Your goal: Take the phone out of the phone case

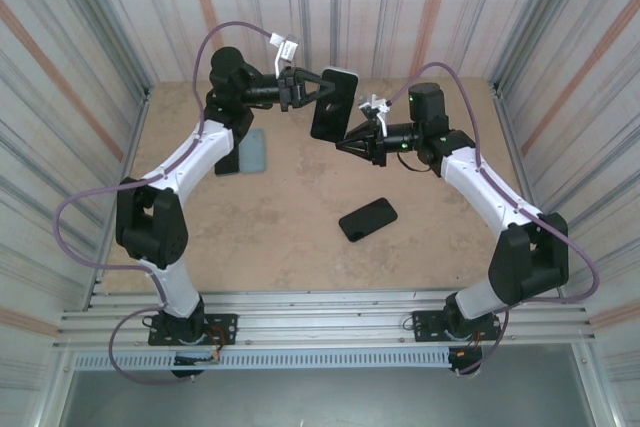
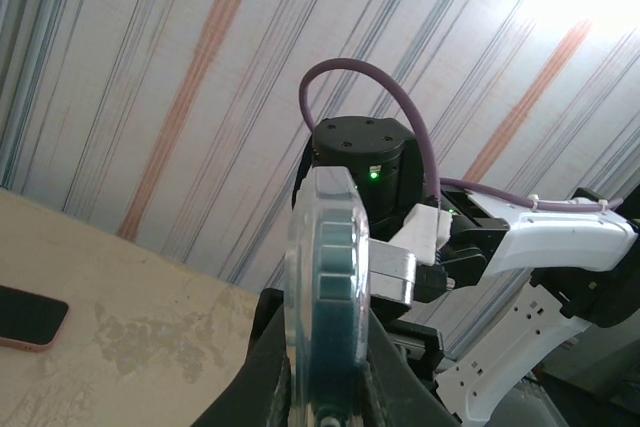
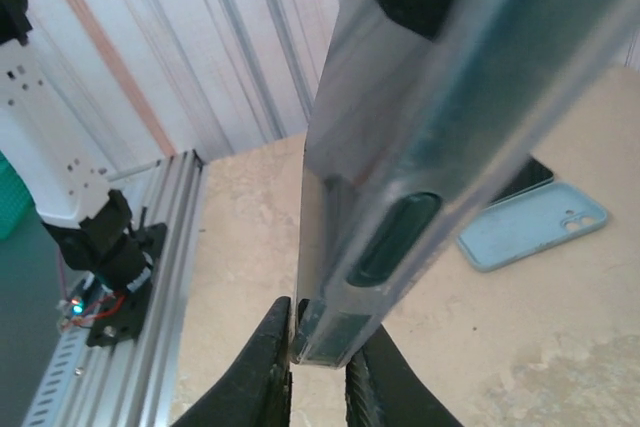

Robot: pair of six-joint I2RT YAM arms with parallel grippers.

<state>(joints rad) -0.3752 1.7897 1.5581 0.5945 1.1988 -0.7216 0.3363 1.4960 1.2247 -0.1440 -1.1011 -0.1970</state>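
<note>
White arm links (image 1: 190, 157), black joints (image 1: 150, 227), purple cables (image 2: 345, 62), green light (image 2: 373, 174)

Clear glossy plastic on phone case (image 3: 345, 177), smooth & see-through w/ reflections along edge, over dark shiny phone (image 1: 334, 107); second case (image 3: 535, 227) lt-blue, matt, rubbery-looking; spare phone (image 1: 368, 219) glossy black glass w/ pinkish rim. Matt beige board for table (image 1: 290, 247), mottled, slightly rough, wood-like; bare brushed metal, prob. alu, for rail (image 1: 320, 322) at near edge. Smooth white semi-gloss plastic shells w/ matt black joints on left arm (image 1: 195, 157) & right arm (image 1: 490, 192), purple rubbery sheath on cable (image 1: 75, 217), ribbed striped walls (image 1: 400, 7) w/ dull sheen, material unclear.
</note>
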